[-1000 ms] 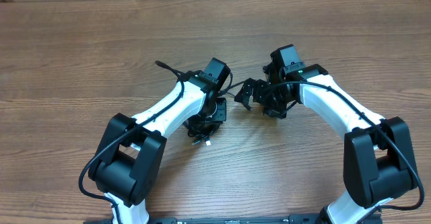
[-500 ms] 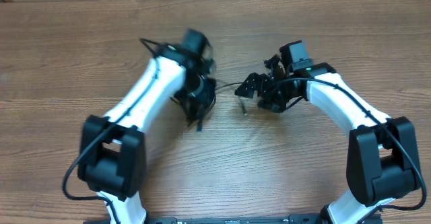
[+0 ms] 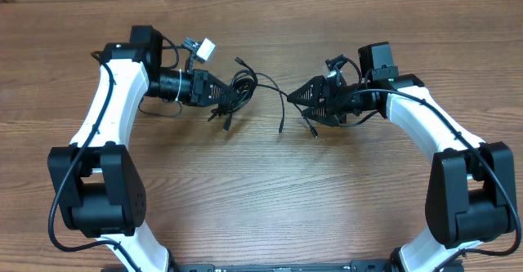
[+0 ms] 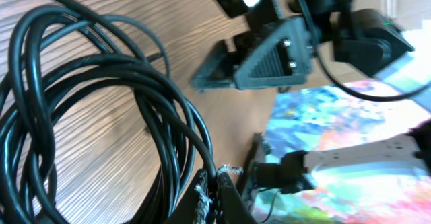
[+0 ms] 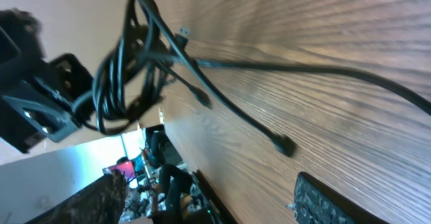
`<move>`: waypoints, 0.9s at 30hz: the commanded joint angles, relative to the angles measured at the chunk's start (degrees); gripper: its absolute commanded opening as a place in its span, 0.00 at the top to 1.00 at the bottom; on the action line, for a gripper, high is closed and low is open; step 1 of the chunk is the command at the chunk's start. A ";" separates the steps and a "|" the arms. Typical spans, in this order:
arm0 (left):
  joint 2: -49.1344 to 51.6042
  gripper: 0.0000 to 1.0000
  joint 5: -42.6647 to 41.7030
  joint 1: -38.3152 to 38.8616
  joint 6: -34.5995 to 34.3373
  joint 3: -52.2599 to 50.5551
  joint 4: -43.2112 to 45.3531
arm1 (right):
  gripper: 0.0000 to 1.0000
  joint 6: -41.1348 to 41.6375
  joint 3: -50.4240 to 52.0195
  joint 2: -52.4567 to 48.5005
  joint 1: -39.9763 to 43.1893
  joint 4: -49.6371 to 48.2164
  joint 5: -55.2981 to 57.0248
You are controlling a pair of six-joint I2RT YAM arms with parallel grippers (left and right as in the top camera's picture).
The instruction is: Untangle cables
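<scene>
Left jaws clamp coiled cables [image 3: 243, 88]; loose ends [image 5: 284, 145] lie before right jaws.

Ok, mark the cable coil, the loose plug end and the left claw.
cable coil [image 3: 243, 86]: overhead view, middle of the bunched loops.
loose plug end [image 5: 284, 145]: right wrist view, the dark plug tip.
left claw [image 4: 215, 185]: left wrist view, between its closed fingertips.

Black cables [image 3: 243, 86] on a brown, finely wood-grained table [image 3: 270, 202]
</scene>
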State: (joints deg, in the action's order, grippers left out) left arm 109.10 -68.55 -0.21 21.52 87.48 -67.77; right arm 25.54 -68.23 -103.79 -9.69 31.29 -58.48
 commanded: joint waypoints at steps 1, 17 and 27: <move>-1.55 0.96 -8.79 0.59 4.26 -1.46 -0.13 | 0.24 5.73 -0.46 0.17 -1.68 -3.65 -1.57; -1.55 0.96 -15.37 1.84 10.21 -1.49 -1.16 | 0.28 39.43 -0.46 0.15 -9.79 -22.29 18.38; -1.55 0.96 -19.85 3.65 10.29 -1.49 -1.64 | 0.49 50.42 -0.46 0.15 -9.86 -27.08 21.03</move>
State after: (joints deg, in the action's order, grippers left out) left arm 109.10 -83.70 2.61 29.41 86.21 -69.25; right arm 71.40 -68.23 -103.79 -19.55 4.67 -39.88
